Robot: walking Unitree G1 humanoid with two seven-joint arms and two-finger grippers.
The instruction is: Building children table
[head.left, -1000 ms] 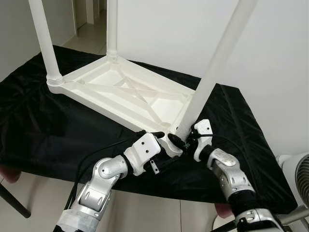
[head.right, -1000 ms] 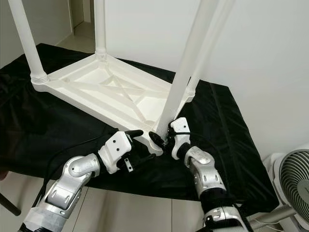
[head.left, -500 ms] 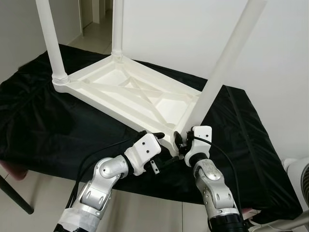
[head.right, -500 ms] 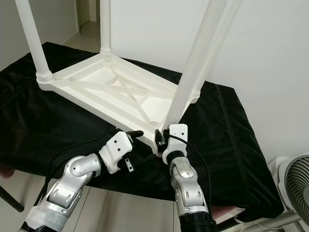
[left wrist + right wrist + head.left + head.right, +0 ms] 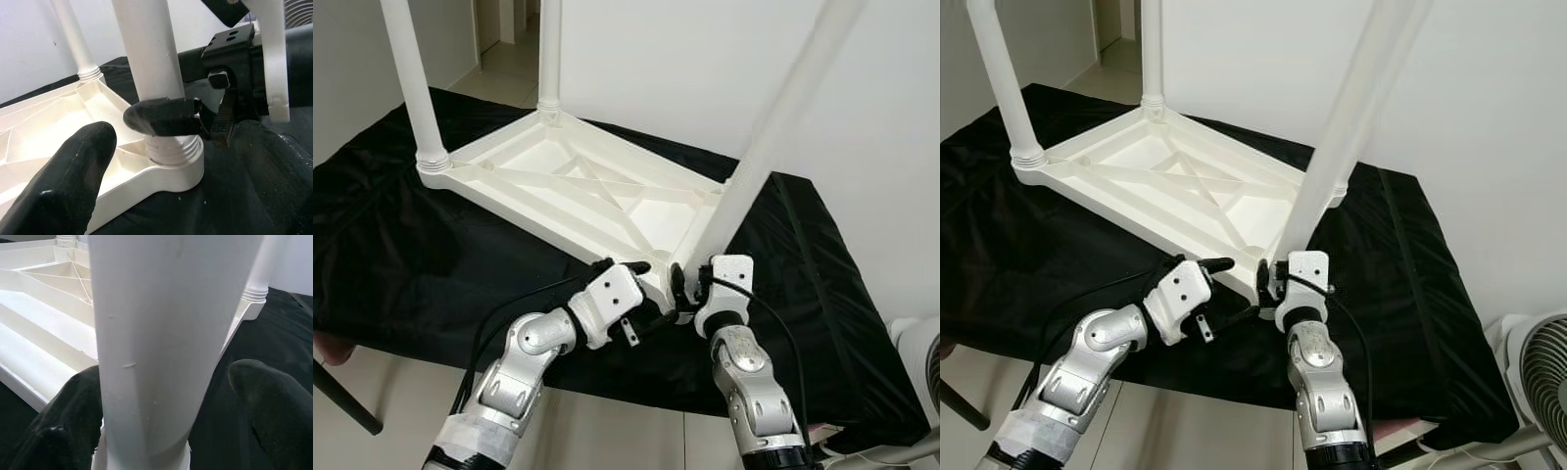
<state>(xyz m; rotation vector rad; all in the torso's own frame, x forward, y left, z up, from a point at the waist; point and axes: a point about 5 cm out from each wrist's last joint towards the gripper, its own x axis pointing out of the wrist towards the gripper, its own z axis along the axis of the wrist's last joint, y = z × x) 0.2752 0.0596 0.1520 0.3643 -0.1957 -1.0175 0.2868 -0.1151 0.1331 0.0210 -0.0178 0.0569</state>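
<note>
In the lower centre of the left eye view, both silver arms are raised from the bottom edge and bent at the elbow, with the wrists angled inward toward one point. The left gripper (image 5: 641, 284) is held at the near corner of the upturned white children's table (image 5: 578, 191); its fingers (image 5: 164, 116) are spread, one held over the black cloth beside the table, the other held apart over the white frame, so nothing is clamped. The left forearm is tilted upward to the right, and a black cable is looped along it.

The right gripper (image 5: 690, 289) is brought in from the lower right, its white wrist housing turned nearly upright. In the right wrist view the near leg is seen between the two black fingers (image 5: 63, 423), one on each side of it; whether they press on the leg cannot be told, and a gap is seen on the one side.

The table is laid upside down on a black cloth (image 5: 401, 255) that covers the tabletop, its ribbed underside turned up across the middle of the frame. Further legs are stood up at the upper left (image 5: 406, 78) and upper centre (image 5: 548, 49). A white fan (image 5: 1538, 372) is seen at the lower right edge, and a white wall (image 5: 705, 59) lies beyond.
</note>
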